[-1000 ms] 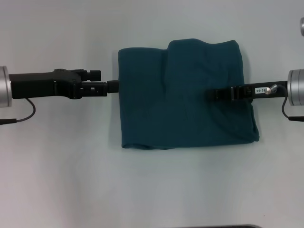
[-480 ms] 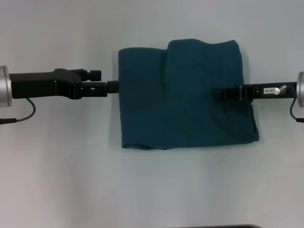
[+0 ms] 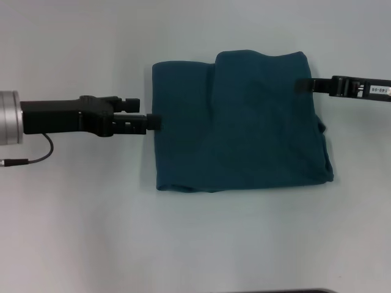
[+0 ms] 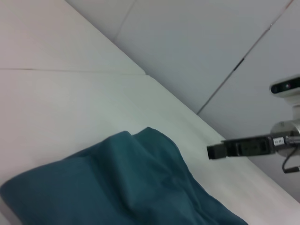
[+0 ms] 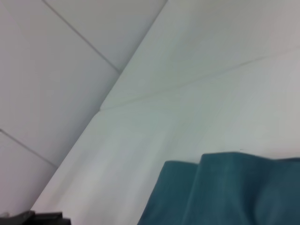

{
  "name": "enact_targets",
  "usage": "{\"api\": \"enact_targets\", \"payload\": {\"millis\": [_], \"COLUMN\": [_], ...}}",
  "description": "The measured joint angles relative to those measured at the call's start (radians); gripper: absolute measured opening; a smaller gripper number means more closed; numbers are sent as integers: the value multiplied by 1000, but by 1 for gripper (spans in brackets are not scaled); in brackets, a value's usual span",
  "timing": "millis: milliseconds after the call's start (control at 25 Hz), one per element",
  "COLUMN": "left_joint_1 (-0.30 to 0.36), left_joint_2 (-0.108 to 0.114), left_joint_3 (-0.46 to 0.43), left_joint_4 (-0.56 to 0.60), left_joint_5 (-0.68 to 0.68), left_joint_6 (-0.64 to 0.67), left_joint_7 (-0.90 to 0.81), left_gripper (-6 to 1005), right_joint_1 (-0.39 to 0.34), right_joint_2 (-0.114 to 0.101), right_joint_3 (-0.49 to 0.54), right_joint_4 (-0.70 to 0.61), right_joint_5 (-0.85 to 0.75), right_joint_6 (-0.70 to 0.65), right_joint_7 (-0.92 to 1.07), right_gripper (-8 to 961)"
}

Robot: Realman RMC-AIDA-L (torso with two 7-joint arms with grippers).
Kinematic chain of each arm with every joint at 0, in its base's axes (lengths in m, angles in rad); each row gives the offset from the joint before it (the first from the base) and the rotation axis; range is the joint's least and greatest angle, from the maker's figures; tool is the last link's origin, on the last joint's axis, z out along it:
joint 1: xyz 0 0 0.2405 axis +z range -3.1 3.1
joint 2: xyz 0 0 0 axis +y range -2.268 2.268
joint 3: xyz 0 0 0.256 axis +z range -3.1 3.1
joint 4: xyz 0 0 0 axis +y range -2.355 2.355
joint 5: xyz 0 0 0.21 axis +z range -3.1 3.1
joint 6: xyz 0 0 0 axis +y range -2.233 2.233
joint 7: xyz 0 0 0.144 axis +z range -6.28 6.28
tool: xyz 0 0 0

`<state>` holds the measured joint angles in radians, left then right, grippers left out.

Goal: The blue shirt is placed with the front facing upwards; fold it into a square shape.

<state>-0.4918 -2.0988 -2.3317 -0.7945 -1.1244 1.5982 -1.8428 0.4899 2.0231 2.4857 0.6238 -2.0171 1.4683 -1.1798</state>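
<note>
While our left claw (image 3: 154,122) hovers above the left edge of the blue shirt (image 3: 241,125), our right claw (image 3: 299,86) hangs above its far right corner; we cannot tell either grip; the shirt lies folded on the white table (image 3: 73,220)

Below me stretches a plain, pale grey-white flat table (image 3: 85,232). Directly on it lies one thing: a dark teal-blue cotton shirt (image 3: 241,125), folded into a roughly square bundle (its plain side faces up). One top layer sits stepped over another, and its edges rest flat against the tabletop.
</note>
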Motion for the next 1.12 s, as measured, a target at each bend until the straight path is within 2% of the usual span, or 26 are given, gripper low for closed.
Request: {"api": "enact_targets", "payload": {"millis": [280, 400, 480, 560, 840, 1120], "left_joint_1": [-6, -7, -7, -14, -55, -55], "left_joint_2": [-5, -26, -49, -60, -63, -63], "left_joint_3": [29, 35, 38, 49, 104, 156], "left_joint_4": [29, 39, 51, 78, 220, 245], "left_joint_5": [0, 0, 0, 0, -2, 1], "left_joint_6": [40, 46, 40, 28, -89, -135], "left_joint_7": [19, 32, 49, 65, 98, 99], "left_gripper": [933, 933, 933, 933, 933, 933], "right_joint_1": [2, 5, 8, 10, 19, 27], "right_joint_2": [-10, -11, -11, -11, -12, -12], "right_joint_3": [9, 9, 9, 10, 8, 4], "right_joint_4": [1, 1, 1, 1, 1, 1], "right_joint_5": [1, 1, 2, 2, 2, 2], "right_joint_6": [1, 2, 2, 1, 0, 1], "right_joint_7": [7, 8, 8, 11, 18, 19], "right_gripper": [26, 27, 27, 28, 29, 30]}}
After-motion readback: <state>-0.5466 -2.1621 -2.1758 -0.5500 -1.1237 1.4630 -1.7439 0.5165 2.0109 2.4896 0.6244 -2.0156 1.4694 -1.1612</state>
